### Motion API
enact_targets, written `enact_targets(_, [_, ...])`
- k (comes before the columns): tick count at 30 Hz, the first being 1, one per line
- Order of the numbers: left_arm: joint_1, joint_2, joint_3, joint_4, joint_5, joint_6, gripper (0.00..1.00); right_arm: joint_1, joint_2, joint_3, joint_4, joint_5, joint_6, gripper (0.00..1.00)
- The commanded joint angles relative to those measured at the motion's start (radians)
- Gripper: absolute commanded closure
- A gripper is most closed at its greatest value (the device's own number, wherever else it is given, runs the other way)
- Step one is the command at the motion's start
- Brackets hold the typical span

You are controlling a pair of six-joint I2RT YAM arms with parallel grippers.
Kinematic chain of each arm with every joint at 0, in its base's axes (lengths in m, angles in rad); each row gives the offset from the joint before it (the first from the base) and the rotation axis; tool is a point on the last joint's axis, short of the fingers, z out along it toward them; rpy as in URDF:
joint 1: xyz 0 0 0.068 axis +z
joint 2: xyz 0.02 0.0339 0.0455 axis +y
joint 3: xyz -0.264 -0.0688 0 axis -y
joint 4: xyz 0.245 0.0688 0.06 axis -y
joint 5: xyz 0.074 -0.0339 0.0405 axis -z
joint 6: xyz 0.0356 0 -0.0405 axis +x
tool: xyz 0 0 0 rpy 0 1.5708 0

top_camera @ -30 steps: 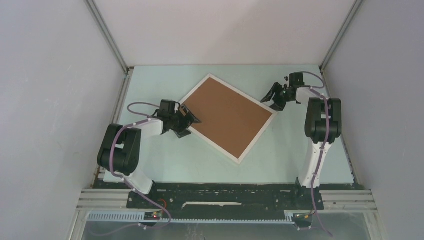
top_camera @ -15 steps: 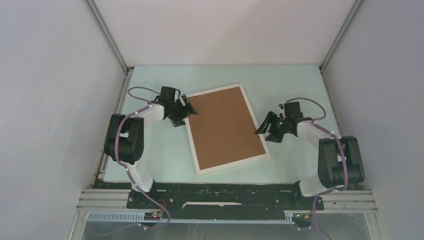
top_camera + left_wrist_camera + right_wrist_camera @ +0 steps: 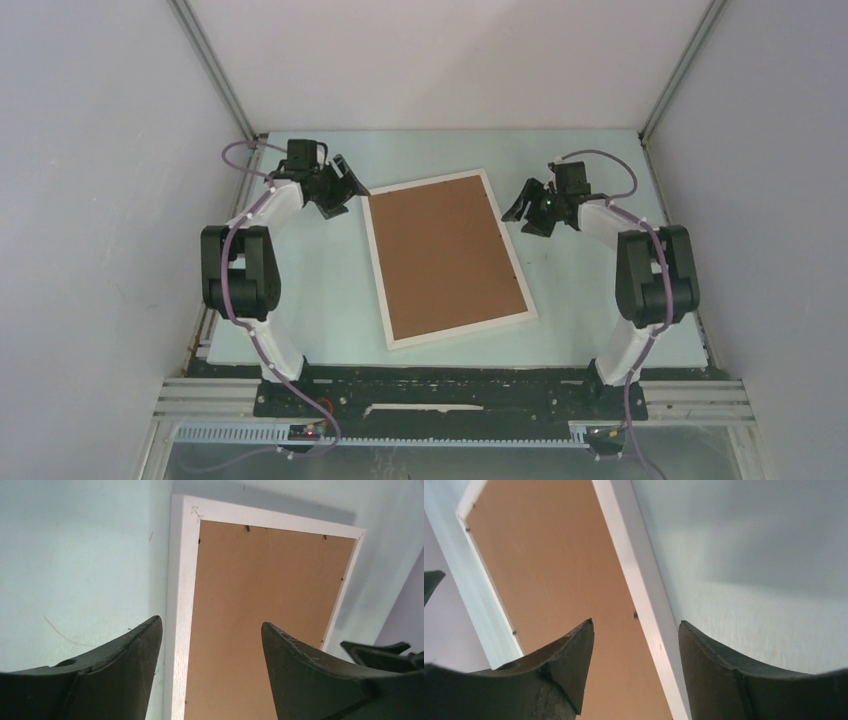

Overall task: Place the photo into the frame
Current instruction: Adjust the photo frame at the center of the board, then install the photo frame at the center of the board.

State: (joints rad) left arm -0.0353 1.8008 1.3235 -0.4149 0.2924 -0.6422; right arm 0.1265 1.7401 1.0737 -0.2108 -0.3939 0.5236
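Apparently the frame (image 3: 462,330) lies face down on the table (image 3: 300,290), with its brown backing board (image 3: 445,255) turned up, probably so that the back can be opened. The left gripper (image 3: 340,192) hovers near its far left corner and the right gripper (image 3: 527,207) just beside its far right edge. Both have the jaws apart and hold nothing. The photo is not visible in any view; perhaps it is under the board, I cannot tell.

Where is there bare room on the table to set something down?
Widest bare patches: table between the frame's left edge and the left arm, and between its right edge and the right arm. A strip is free along the back wall. Crowded at the frame's two far corners, where the left gripper and right gripper hover.
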Motion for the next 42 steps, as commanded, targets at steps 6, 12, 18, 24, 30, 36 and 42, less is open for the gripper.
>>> enact_targets(6, [0.008, 0.098, 0.129, -0.073, -0.029, 0.09, 0.3, 0.049, 0.251, 0.316, -0.036, 0.045, -0.027, 0.4])
enact_targets(12, [0.003, 0.104, 0.098, -0.046, -0.055, 0.083, 0.3, 0.088, 0.314, 0.396, -0.126, 0.087, -0.076, 0.48])
enact_targets(18, [0.004, 0.159, 0.133, -0.003, -0.084, 0.021, 0.4, 0.093, 0.323, 0.407, -0.155, 0.088, -0.075, 0.6])
enact_targets(24, [0.003, 0.242, 0.186, 0.021, -0.044, -0.038, 0.52, 0.104, 0.298, 0.399, -0.202, 0.066, -0.095, 0.63])
enact_targets(30, [0.006, 0.253, 0.205, 0.022, -0.064, -0.035, 0.61, 0.123, 0.286, 0.372, -0.178, 0.041, -0.1, 0.61])
enact_targets(36, [0.013, 0.262, 0.209, -0.012, -0.049, 0.001, 0.62, 0.124, 0.3, 0.375, -0.188, 0.018, -0.081, 0.63])
enact_targets(42, [0.014, 0.334, 0.237, 0.055, 0.091, -0.072, 0.67, 0.167, 0.238, 0.278, -0.125, -0.015, -0.023, 0.67])
